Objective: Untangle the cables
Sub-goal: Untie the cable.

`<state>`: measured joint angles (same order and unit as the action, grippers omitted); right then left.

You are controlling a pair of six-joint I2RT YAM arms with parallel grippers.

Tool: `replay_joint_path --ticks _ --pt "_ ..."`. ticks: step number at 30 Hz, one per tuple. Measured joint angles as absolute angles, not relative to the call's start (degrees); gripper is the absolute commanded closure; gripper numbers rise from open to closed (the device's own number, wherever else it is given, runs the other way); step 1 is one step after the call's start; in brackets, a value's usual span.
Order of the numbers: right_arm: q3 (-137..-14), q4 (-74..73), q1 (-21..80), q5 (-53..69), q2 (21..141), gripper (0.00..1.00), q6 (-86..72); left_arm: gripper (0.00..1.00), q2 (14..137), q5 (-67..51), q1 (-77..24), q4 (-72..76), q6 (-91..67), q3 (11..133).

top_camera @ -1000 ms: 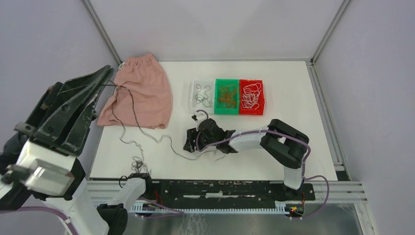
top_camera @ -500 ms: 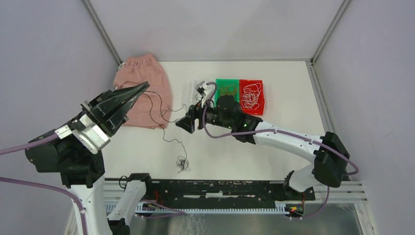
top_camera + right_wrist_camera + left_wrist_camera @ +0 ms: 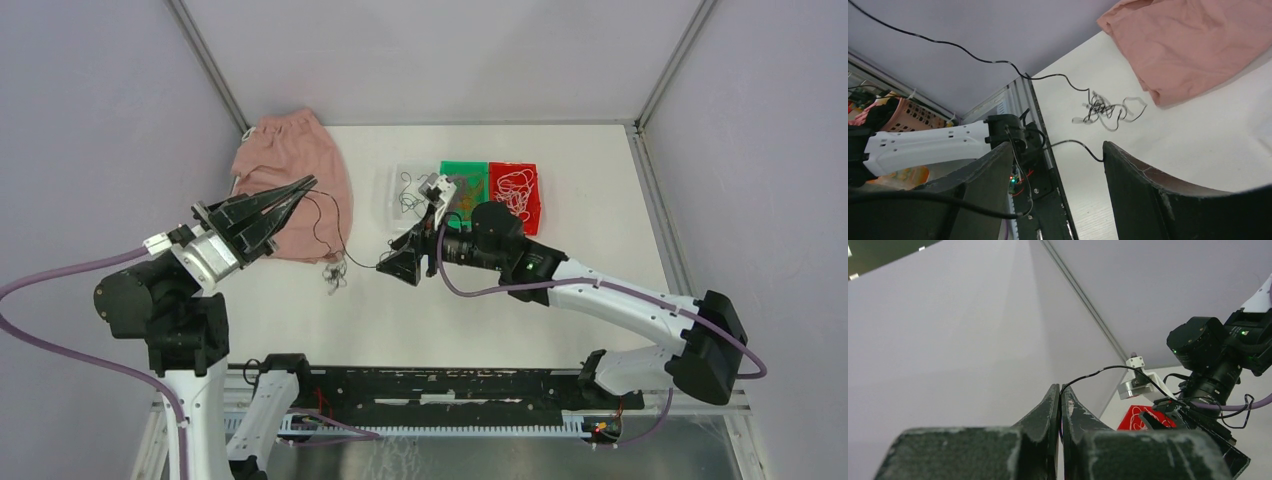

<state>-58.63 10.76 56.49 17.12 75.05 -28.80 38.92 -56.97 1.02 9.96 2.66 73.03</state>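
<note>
My left gripper is raised over the pink cloth and shut on a thin black cable. In the left wrist view the jaws pinch that cable. It sags down past a small tangled clump of strands hanging in the air and runs to my right gripper. In the right wrist view the right gripper is open, and a black strand touches one fingertip. The clump hangs beyond it.
The pink cloth lies at the back left and also shows in the right wrist view. Three small trays stand at the back: a clear one with black cables, a green one, and a red one with white cables.
The clump has been lifted from near the front edge and swings toward the pink cloth. My right gripper has lifted from the table. My left gripper has swung right, still holding the black cable.
</note>
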Motion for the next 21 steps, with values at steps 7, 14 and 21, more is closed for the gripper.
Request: replay_joint_path --ticks 7,14,21 --pt "-58.4 16.4 56.6 22.5 77.5 0.26 -32.7 0.92 38.1 -55.8 1.0 10.4 -0.1 69.5" --pt "-58.4 21.4 58.2 24.3 84.1 0.26 -36.3 0.92 37.7 -55.6 1.0 10.4 -0.2 68.9" --pt "-56.7 29.0 60.0 25.4 87.1 0.28 -41.0 0.92 37.7 -55.5 1.0 10.4 -0.3 68.7"
